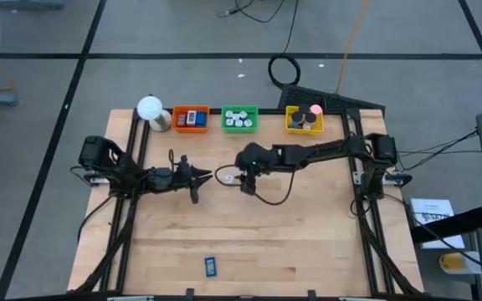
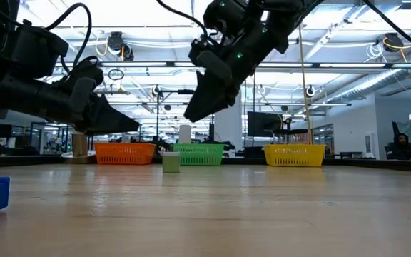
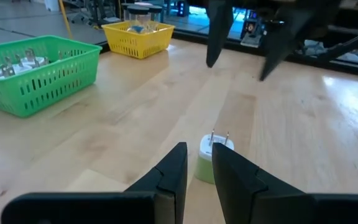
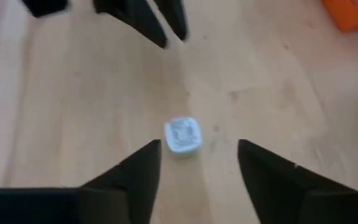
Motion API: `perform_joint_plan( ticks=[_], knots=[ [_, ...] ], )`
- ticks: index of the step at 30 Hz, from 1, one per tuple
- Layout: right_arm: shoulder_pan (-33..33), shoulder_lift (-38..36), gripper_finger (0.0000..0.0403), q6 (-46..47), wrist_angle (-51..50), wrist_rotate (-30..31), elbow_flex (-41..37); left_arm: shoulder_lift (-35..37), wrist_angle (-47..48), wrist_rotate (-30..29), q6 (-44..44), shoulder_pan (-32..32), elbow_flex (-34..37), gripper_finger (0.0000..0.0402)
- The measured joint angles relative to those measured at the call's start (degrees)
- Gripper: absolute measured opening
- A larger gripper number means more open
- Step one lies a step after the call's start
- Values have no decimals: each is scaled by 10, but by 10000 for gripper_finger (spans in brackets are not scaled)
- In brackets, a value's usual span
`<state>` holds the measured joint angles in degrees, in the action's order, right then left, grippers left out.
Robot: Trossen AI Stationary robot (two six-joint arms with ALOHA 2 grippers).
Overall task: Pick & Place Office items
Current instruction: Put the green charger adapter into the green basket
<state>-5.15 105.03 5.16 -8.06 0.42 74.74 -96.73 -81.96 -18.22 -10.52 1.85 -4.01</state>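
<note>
Item in hand: small white-and-green plug piece (image 1: 223,176), prongs up, standing free on the tabletop (image 1: 249,242), not held.

Right claw (image 1: 246,183): hung just above and beside the piece, fingers spread wide, nothing between them; the piece sat ahead of the gap in the right wrist view (image 4: 182,134).

Left claw (image 1: 192,180): close on the piece's other side, fingers narrow, nothing gripped; arm appeared to be waiting.

Other stock: blue flat piece (image 1: 211,267) well in front of both claws, near the tabletop's front edge. Orange tray (image 1: 190,118), green tray (image 1: 240,119), yellow tray (image 1: 304,119) beyond the claws, each w/ pieces inside.

Step, as judged: approach before pick. Next prob. needs the right claw centred over the piece, lowered, then closed.
</note>
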Motion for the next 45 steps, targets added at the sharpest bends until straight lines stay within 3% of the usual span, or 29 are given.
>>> perform_joint_plan(
  ticks=[6,9,14,26,36,41,45],
  knots=[
    [4,33,262,-46,73,-11,1,0,-1,0,2,0,0,76],
    [1,58,273,-55,92,-50,-2,0,1,1,0,0,0,76],
    [-12,85,275,-68,112,-61,2,0,4,1,-1,0,0,76],
    [-17,132,234,-89,150,-80,2,0,7,1,1,0,-1,76],
    [-21,130,123,-90,148,-80,4,0,8,1,1,0,-1,76],
    [-22,128,122,-91,137,-80,4,0,8,1,1,0,-1,76],
    [-45,73,128,-91,108,-54,3,0,8,1,-1,0,-2,76]
  ],
)
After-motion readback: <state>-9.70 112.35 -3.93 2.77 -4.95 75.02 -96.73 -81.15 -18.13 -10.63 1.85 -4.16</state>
